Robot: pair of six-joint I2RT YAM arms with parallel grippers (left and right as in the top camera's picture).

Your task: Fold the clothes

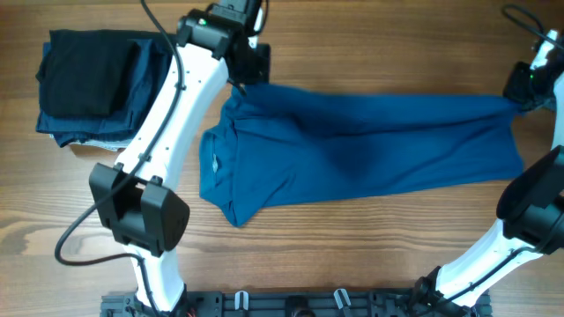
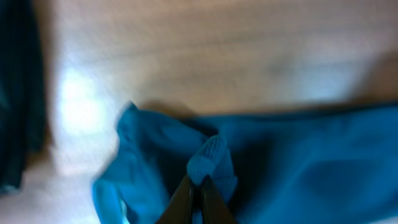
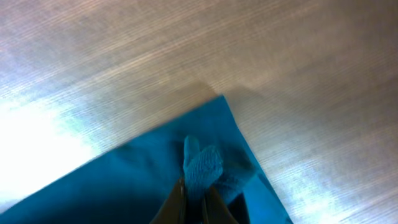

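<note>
At the far left of the wooden surface sits a pile of folded dark clothes, black on top of navy, well apart from the end effectors. Just right of it, the left arm reaches from the near edge towards the far side. The left end effector is closed on a pinch of the blue shirt, with a small tuft of fabric standing up between its fingertips at the shirt's far left corner. The shirt lies stretched sideways across the middle of the surface, its far edge held up off the wood. Its collar is at the left end, close beside the left arm, and the body runs rightwards in long soft wrinkles. The near left part comes down to a point towards the front edge. The shirt's far right corner is gathered and drawn taut, and there the right end effector is clamped on it, with a little fold of blue cloth bunched up above its closed fingertips and bare wood beyond. The wrist views are blurred, so finer detail of the fabric cannot be made out.
</note>
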